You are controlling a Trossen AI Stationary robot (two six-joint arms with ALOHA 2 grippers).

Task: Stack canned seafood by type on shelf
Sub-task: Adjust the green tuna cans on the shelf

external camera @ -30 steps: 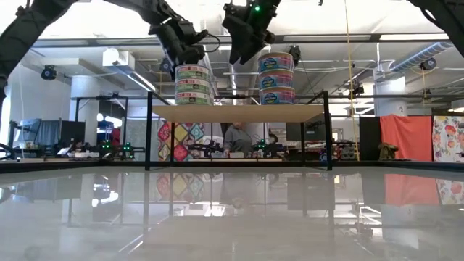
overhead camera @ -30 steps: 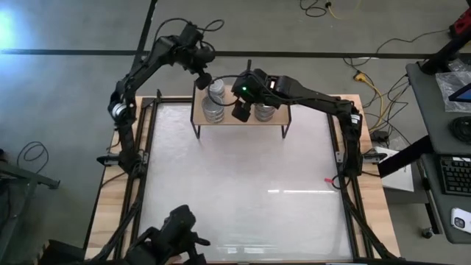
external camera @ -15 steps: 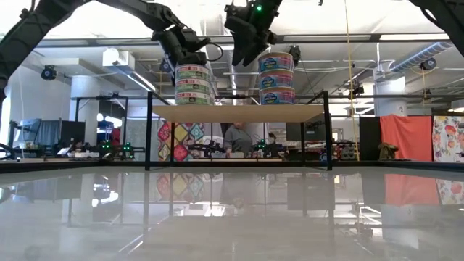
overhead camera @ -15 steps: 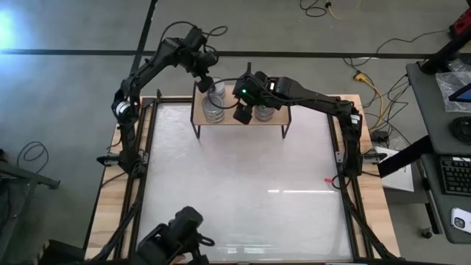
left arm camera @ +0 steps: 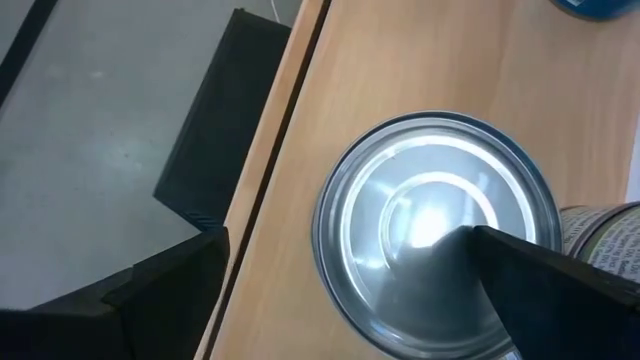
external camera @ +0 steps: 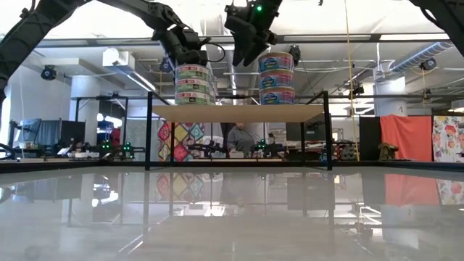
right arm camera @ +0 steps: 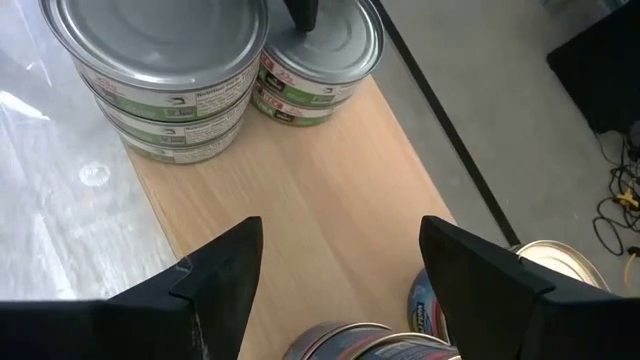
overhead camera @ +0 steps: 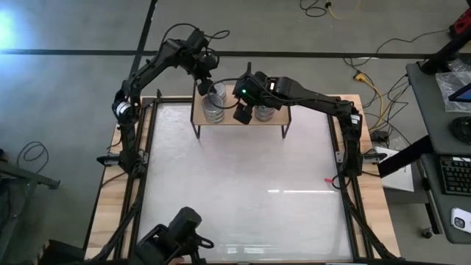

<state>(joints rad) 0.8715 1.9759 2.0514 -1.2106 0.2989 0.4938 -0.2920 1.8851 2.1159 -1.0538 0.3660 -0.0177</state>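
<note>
The shelf (overhead camera: 239,118) stands at the table's far edge. On its left part are two stacks of silver-topped, green-labelled tins: a three-high one (right arm camera: 170,70) and a two-high one (right arm camera: 318,55) behind it. Blue-labelled tins (external camera: 276,76) are stacked on the right part, with a gold-topped tin (right arm camera: 560,265) beside them. My left gripper (left arm camera: 348,238) hangs open over the two-high stack's top tin (left arm camera: 400,215), with one finger over its lid and the other beyond the shelf's edge. My right gripper (right arm camera: 340,235) hovers open above the plank, between the green and blue stacks. My left gripper comes down slanting from the far left. One fingertip (left arm camera: 480,245) stands over the lid of the two-high stack's top tin. I cannot tell whether it touches the lid. The other finger (left arm camera: 150,290) is off the shelf, touching nothing.
The glossy white table top (overhead camera: 243,191) lies in front of the shelf. A small red thing (overhead camera: 327,179) lies near its right edge. Bare plank (right arm camera: 320,190) shows between the green and blue stacks.
My left gripper has sunk a little toward the green-labelled stacks, tipping further down while staying open. My right gripper and the tins have kept still.
</note>
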